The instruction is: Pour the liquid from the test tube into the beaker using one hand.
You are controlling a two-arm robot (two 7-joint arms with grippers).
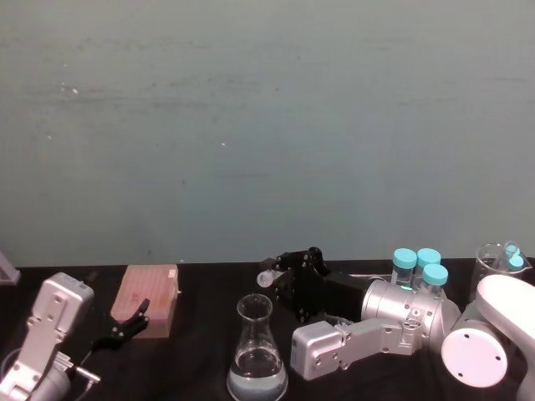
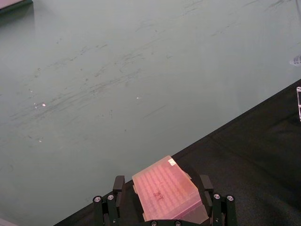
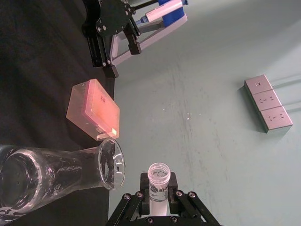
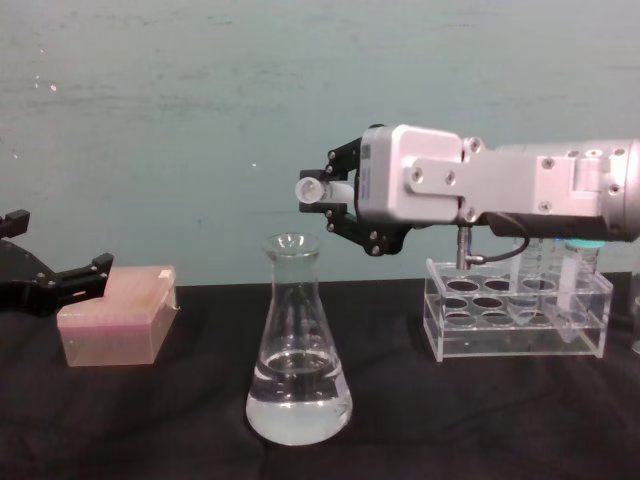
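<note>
No legible text; perhaps a logo on the test tube [image 3: 159, 186]

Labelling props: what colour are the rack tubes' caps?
Teal caps, clearest in the head view.

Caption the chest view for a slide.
Right tool holds tube level over flask of liquid; left tool open beside pink box.
</note>
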